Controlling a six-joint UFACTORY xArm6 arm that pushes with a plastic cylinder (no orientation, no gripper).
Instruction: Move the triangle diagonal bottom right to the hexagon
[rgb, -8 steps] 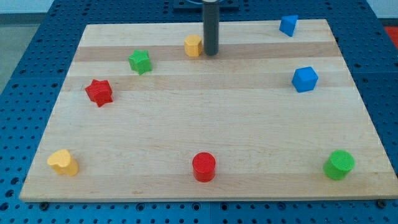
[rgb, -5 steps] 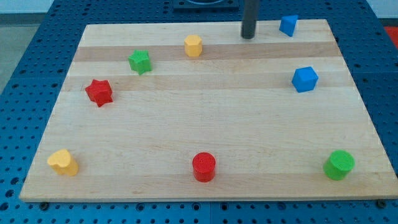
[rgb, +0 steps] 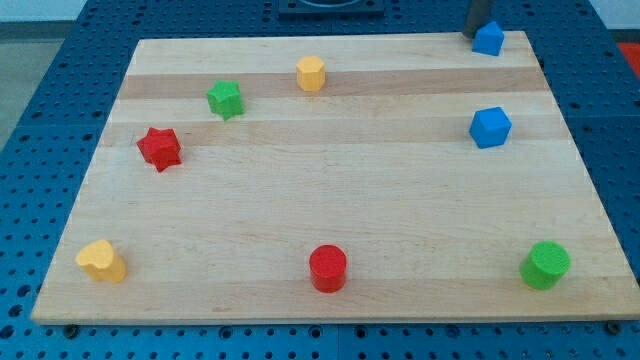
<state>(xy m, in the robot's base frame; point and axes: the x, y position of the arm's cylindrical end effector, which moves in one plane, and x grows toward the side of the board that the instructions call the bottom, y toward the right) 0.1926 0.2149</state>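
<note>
The blue triangle block (rgb: 488, 39) sits at the board's top right corner. My tip (rgb: 474, 29) is at the view's top, touching the triangle's upper left side; most of the rod is cut off by the frame. The yellow hexagon block (rgb: 311, 73) sits near the board's top edge, left of centre, far to the left of my tip.
A blue cube-like block (rgb: 490, 127) is at the right. A green star (rgb: 226, 98) and a red star (rgb: 159, 148) are at the left. A yellow heart (rgb: 101, 260), red cylinder (rgb: 328, 268) and green cylinder (rgb: 545, 265) line the bottom of the wooden board (rgb: 330, 190).
My tip has moved from beside the yellow hexagon to the right along the top edge. It reached the blue triangle and pushed it right by a few centimetres.
</note>
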